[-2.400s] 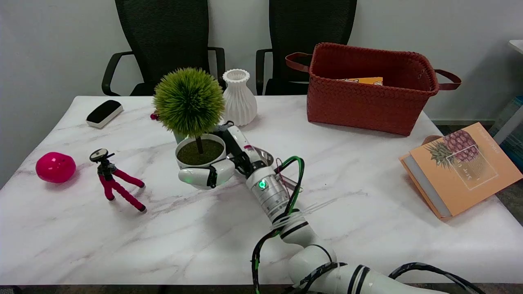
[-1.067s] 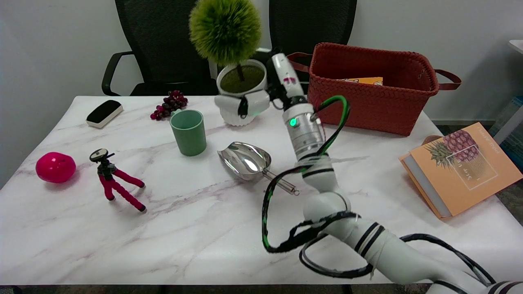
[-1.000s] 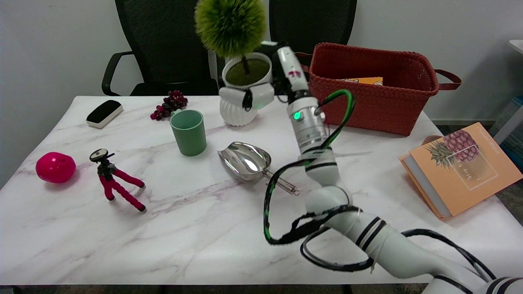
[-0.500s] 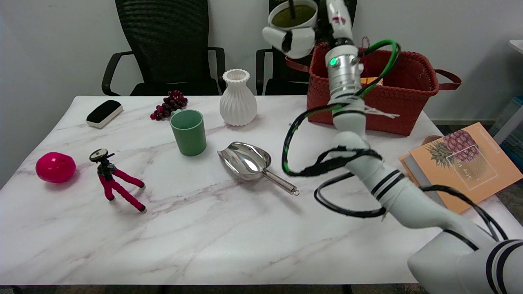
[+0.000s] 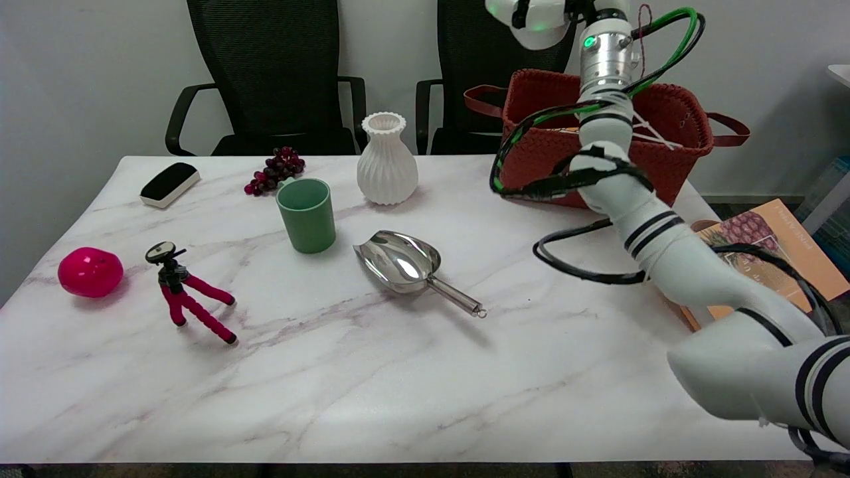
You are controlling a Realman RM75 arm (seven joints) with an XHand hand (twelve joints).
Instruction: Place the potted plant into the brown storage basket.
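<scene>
My right hand (image 5: 538,20) is up at the twelve o'clock edge of view, above the brown storage basket (image 5: 531,149), and is mostly cut off. The potted plant is out of view, so I cannot tell whether my fingers are closed on it. On the table I count one white vase (image 5: 387,159), one green cup (image 5: 307,214), one metal scoop (image 5: 405,264), one grape bunch (image 5: 273,169), one pink ball (image 5: 89,271), one tripod (image 5: 184,293).
</scene>
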